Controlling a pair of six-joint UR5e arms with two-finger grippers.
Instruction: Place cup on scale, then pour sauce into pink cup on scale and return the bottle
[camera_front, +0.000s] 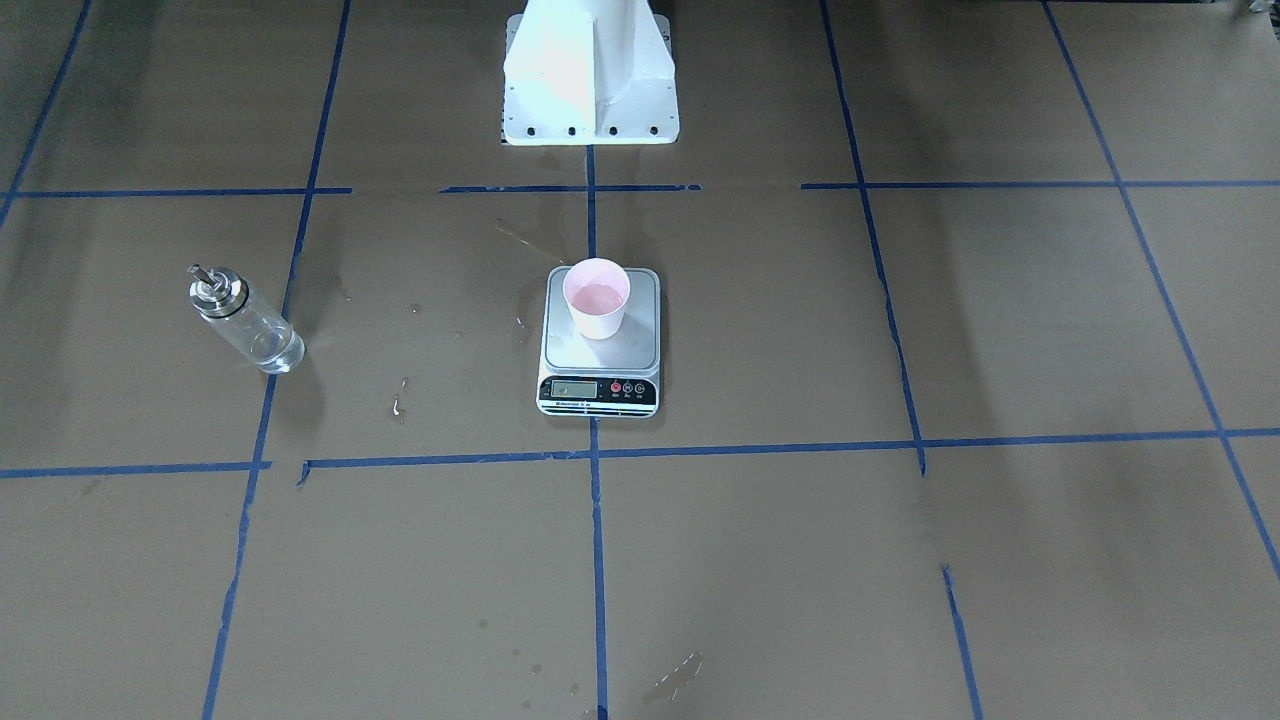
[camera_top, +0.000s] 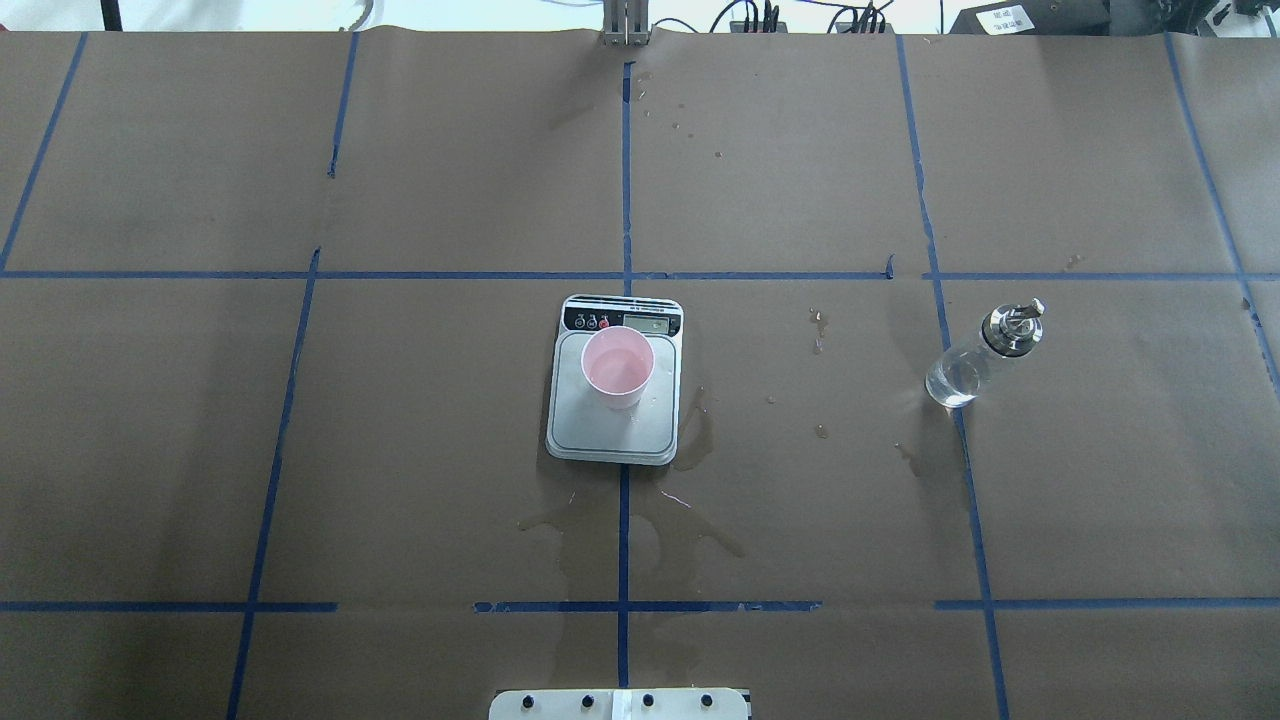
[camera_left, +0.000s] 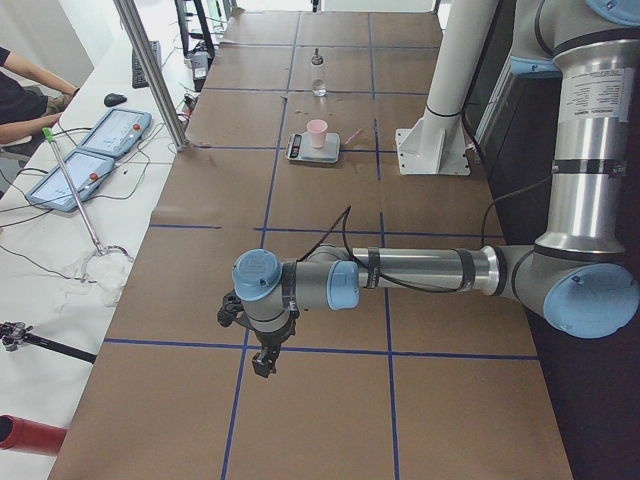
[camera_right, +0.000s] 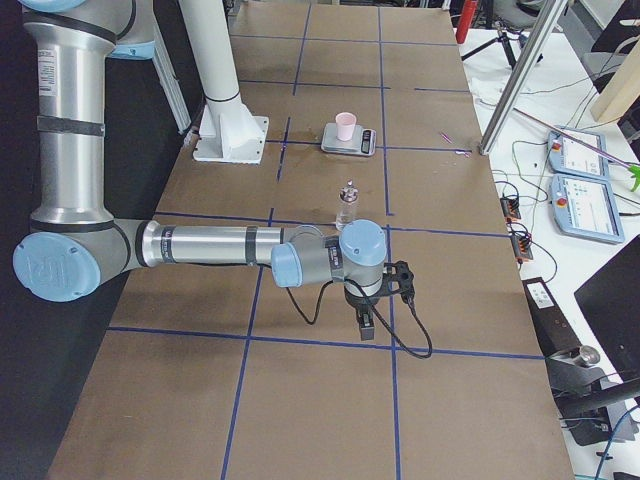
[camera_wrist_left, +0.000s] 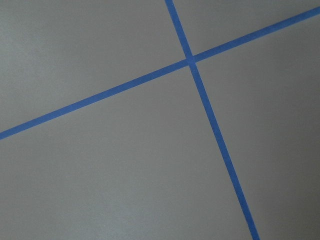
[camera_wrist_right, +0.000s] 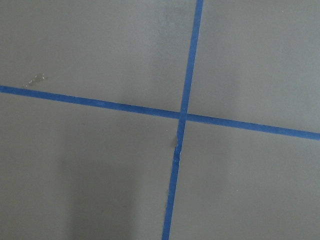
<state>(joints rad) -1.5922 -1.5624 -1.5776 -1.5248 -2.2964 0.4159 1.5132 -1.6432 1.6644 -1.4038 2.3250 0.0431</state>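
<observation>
cup (camera_front: 597, 300) on scale (camera_front: 600, 356); left pincer (camera_left: 262, 365), right pincer (camera_right: 367, 328) well away, cannot tell if spread.

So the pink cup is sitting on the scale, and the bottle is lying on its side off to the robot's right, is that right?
Not quite. The bottle isn't lying on its side; it stands upright, as the exterior right view shows. The rest holds: the pink cup sits on the scale, and the bottle is off to the robot's right.
</observation>
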